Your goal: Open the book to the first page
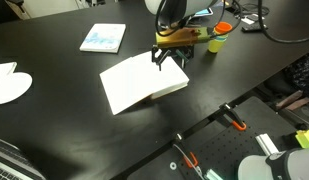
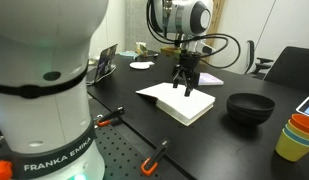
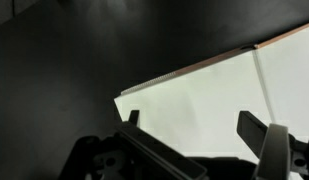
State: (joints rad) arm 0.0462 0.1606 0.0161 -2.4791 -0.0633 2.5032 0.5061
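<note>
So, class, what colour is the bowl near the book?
Black. The bowl shows best in an exterior view.

The book (image 1: pixel 142 86) lies flat on the black counter (image 1: pixel 54 130), turned at a slant to the counter's edges. It is thick, and its white page block shows along the near side in an exterior view (image 2: pixel 191 114). No tan-orange cover faces up; the top is a plain white, blank page (image 3: pixel 209 115), flat and about as large as the book itself. In the wrist view a thin tan-orange cover edge (image 3: pixel 194 69) runs along the far side of that page, and a straight fold line (image 3: pixel 266 85) crosses the white near its right end.
</note>
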